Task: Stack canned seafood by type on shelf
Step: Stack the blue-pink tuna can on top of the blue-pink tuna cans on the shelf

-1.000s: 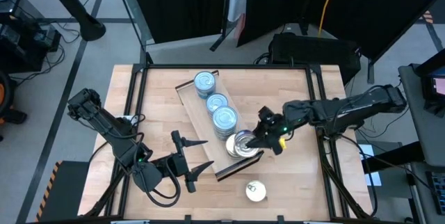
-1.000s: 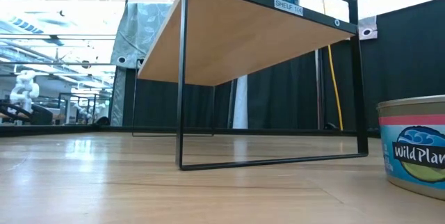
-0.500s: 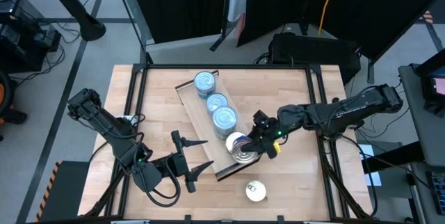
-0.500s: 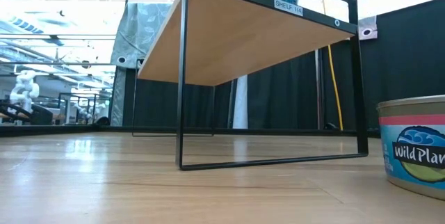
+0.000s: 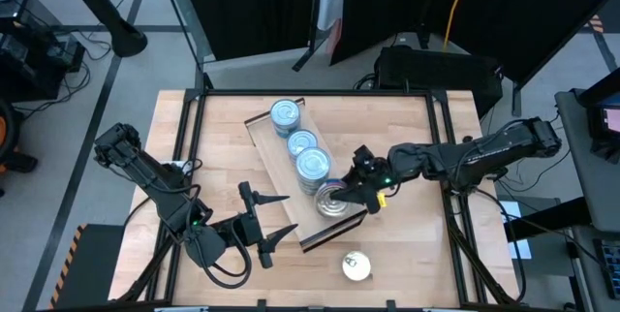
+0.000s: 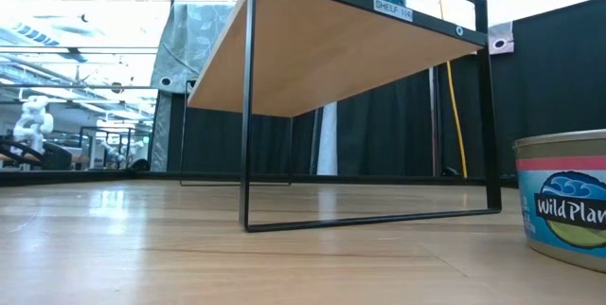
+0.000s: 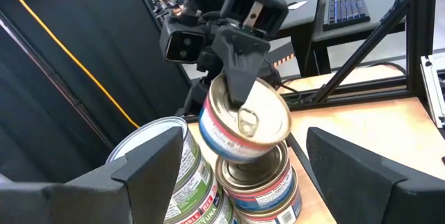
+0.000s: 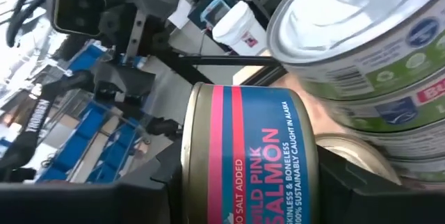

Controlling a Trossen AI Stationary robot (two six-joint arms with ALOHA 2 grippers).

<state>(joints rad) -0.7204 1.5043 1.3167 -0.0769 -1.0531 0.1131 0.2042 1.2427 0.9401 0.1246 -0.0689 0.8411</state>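
The shelf [image 5: 291, 162] is set diagonally at table centre, tins [image 5: 299, 143] stacked along it. At its 5 o'clock end, a pink-banded tin [image 7: 243, 121] is clamped tilted by the right gripper [image 5: 351, 196] above another tin [image 7: 261, 177]. The left gripper [image 5: 274, 221], at 7 o'clock, is spread wide and empty.

High view straight down over whole counter [image 5: 223, 147], low view level at counter height beneath the shelf [image 6: 312, 49], both wrist views close on the same tilted salmon tin [image 7: 245, 121], facing opposite ways
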